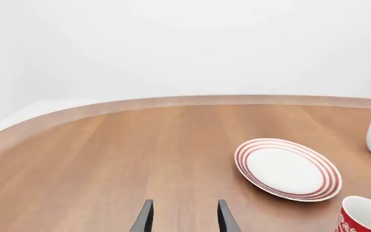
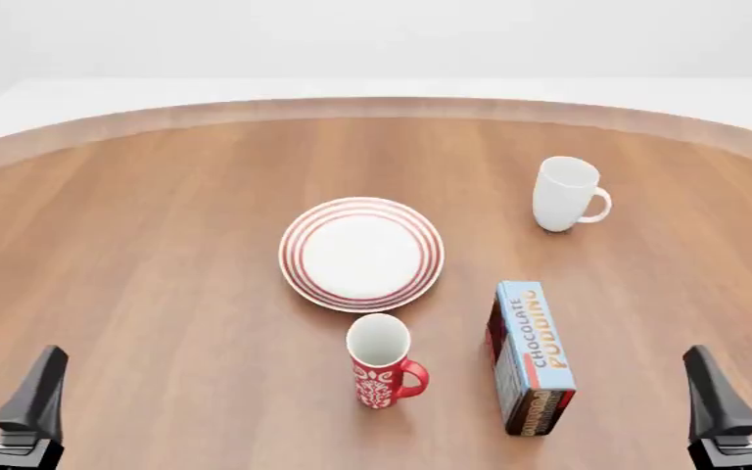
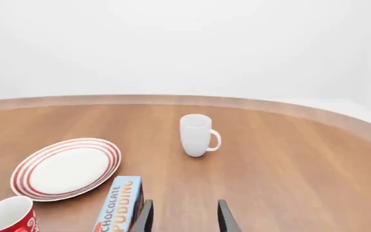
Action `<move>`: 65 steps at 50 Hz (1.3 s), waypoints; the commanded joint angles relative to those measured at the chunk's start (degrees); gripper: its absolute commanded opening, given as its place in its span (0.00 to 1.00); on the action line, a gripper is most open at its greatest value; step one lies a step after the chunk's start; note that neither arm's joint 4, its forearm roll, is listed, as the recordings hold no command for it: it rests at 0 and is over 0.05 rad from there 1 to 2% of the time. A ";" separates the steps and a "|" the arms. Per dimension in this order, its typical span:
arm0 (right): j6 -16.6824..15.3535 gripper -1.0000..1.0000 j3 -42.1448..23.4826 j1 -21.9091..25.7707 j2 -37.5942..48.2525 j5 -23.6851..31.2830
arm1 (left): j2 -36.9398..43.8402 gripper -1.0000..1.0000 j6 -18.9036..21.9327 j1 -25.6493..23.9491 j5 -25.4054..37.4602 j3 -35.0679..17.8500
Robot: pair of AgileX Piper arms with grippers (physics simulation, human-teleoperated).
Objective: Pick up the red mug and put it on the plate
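Wood-grain table (image 2: 154, 255), round-edged, carries everything; white surround beyond its rim.

Plate (image 2: 361, 254), white with red concentric rings, sits flat near table centre. Nothing on it.

Chocolate pudding box (image 2: 531, 356), blue top with black ends, lies flat right of the plate's near edge, long side running toward the arms. It sits between the right gripper and the red mug, just beside the mug's handle side but not touching.

White mug (image 2: 564, 194), plain, upright, far right of the plate, handle pointing right. Well apart from the red mug.

Red mug (image 2: 380, 362), white ornamental pattern, white inside, upright on the table just in front of the plate's near rim, close to the rim without resting on it. Handle points right, toward the pudding box. Left side of the mug has bare table.

Left gripper (image 2: 4, 392) at the near-left corner of the front view, well apart from the mug, nothing in its path across bare wood. Left wrist view shows its fingers (image 1: 145, 217) parted with only table between them: jaws apart, holding nothing.

Right gripper (image 2: 742, 392) at the near-right corner, same pose. Right wrist view shows fingers (image 3: 224, 217) spread over bare wood, pudding box just beside one finger; jaws apart, touching nothing.
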 commanded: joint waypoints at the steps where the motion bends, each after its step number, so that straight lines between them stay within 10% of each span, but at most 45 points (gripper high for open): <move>1: 0.18 1.00 -0.04 0.76 1.14 -0.44 | 0.00 1.00 0.00 0.00 0.00 0.00; 23: -1.19 1.00 -8.28 3.90 1.50 4.54 | 0.00 1.00 0.00 0.00 0.00 0.00; 43: -6.63 1.00 -23.77 20.48 19.61 10.00 | 0.00 1.00 0.00 0.00 0.00 0.00; 65: -11.03 1.00 -39.02 28.43 33.81 23.40 | 0.00 1.00 0.00 0.00 0.00 0.00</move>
